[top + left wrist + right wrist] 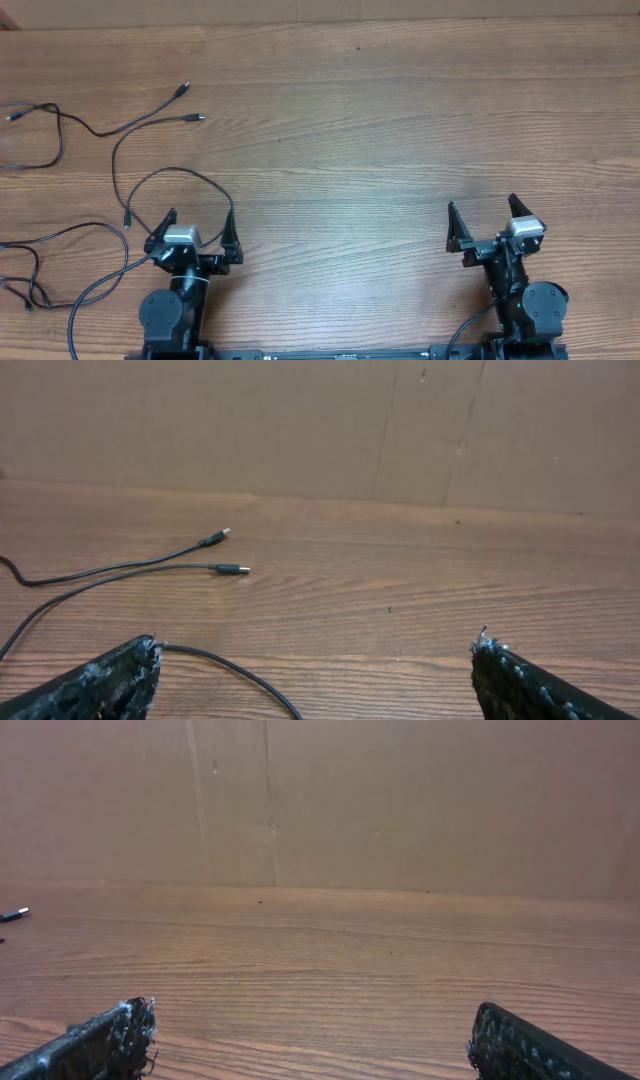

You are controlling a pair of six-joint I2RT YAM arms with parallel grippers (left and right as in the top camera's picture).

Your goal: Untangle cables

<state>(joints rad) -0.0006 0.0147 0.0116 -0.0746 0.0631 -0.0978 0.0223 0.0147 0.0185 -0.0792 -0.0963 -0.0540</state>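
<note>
Black two-finger left gripper (pixel 200 218): fully spread, nothing held. Thin black flexible cables (pixel 185 168): one loop just beside its fingertips, rest sprawled left and beyond. Right gripper (pixel 482 205): well right of it, likewise spread, empty. Pinch nearest loop low, draw apart slowly.

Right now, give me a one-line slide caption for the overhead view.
Black cables sprawl over the table's left side; left pincer and right pincer sit open, gripping nothing.
</note>
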